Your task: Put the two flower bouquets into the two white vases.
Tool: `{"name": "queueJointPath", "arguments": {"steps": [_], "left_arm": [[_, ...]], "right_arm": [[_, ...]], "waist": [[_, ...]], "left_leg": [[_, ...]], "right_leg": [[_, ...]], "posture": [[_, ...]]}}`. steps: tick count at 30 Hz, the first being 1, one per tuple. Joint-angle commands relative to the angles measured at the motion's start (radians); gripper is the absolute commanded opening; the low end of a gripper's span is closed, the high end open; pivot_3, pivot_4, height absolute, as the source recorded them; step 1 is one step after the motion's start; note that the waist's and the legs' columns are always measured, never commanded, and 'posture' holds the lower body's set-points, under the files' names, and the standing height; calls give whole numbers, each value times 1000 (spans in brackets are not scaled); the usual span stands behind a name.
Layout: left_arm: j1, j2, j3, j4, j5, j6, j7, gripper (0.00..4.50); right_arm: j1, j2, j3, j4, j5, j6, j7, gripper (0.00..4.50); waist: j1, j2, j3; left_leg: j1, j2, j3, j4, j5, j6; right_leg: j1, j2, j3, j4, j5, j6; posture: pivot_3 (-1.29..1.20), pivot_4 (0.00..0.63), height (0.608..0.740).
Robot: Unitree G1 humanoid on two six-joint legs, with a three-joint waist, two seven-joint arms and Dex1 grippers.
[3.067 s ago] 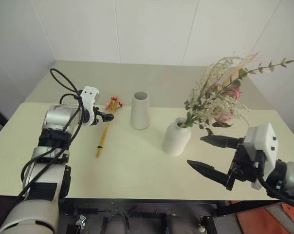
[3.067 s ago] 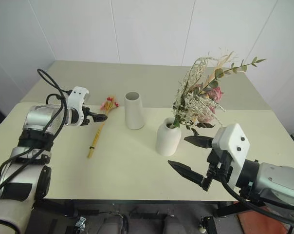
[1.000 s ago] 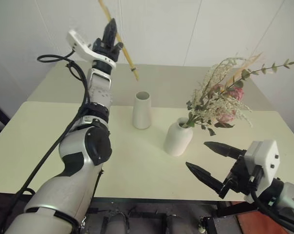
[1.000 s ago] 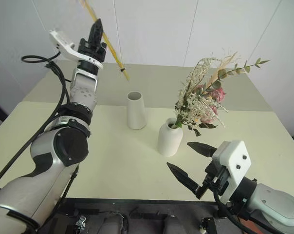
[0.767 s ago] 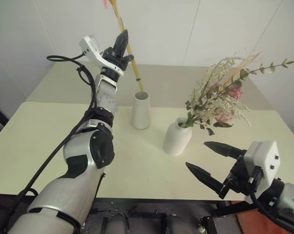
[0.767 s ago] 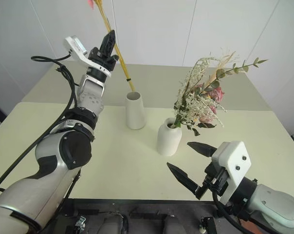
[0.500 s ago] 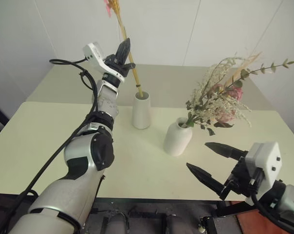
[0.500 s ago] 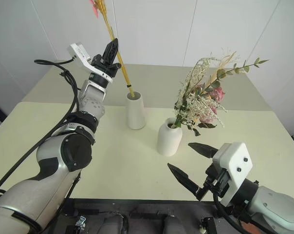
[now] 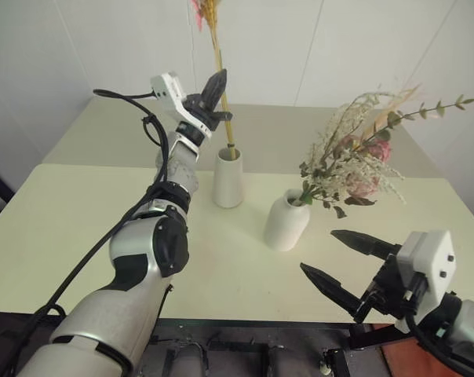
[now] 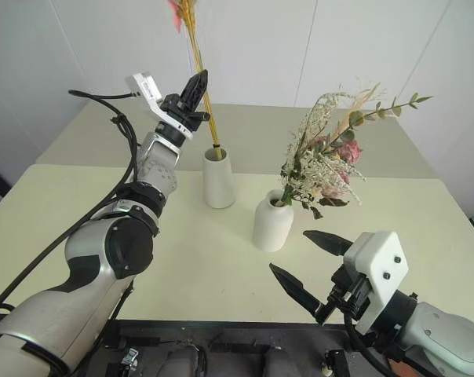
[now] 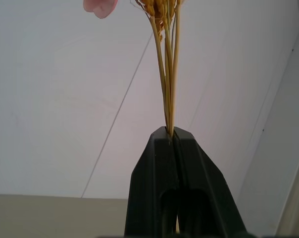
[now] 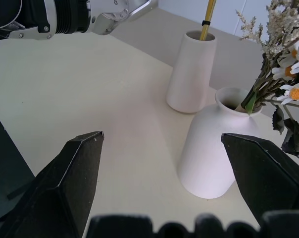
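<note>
Two vases (image 9: 227,178) close together mid-table (image 9: 80,228)

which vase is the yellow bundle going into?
The taller tapered vase, farther back: the yellow-stalk bundle, pinched in the left gripper, has its lower end in its mouth. The shorter rounded vase holds the bushy bouquet.

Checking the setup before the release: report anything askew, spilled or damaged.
Nothing stands out. Both vases stand upright: the rounded vase holds the rose bouquet, and the yellow stalks enter the tall vase, clamped by the left gripper.

silver arms (image 9: 143,259), black cables (image 9: 72,271), white wrist housings (image 9: 425,255), black jaws
</note>
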Motion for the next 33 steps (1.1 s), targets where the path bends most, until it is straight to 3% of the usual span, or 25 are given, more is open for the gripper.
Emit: {"name": "queueJointPath", "arguments": {"steps": [1,4,10,15,23,28,33], "left_arm": [[4,18,-51,-12,66,-58,13,228],[12,19,-69,-16,89,-85,12,959],[26,31,-68,-21,85,-83,-17,2947],[91,109,-143,-34,150,-21,-124,4493],[189,243,-140,-185,92,69,-273,4493],[304,384,-161,-470,35,237,-394,4493],[456,593,-219,-741,5,410,-571,4493]], "right_arm": [[10,-14,-26,-19,-1,-47,-14,4500],[20,-17,-29,-19,-3,-51,-17,4500],[16,-16,-33,-19,3,-36,-14,4500],[25,-14,-39,-19,-1,-34,-13,4500],[63,0,-81,-19,-4,-22,12,4500],[110,58,-191,-19,-1,36,71,4500],[169,143,-381,30,-9,115,220,4500]], "waist": [[0,0,0],[1,0,0],[2,0,0],[-6,0,0],[-6,0,0],[-10,1,-1],[-12,1,-1]], "left_leg": [[0,0,0,0,0,0],[0,0,0,0,0,0],[0,0,0,0,0,0],[1,0,0,0,0,0],[-1,0,0,1,0,0],[1,1,0,1,0,0],[1,2,0,1,0,0]], "right_leg": [[0,0,0,0,0,0],[0,0,0,0,0,0],[0,0,0,0,0,0],[0,0,0,0,0,0],[0,0,0,1,1,-2],[0,0,0,2,1,-2],[0,0,0,2,1,-2]], "posture": [[0,150,740],[0,150,740],[0,150,740],[0,150,740],[0,150,740],[0,150,740],[0,150,740]]}}
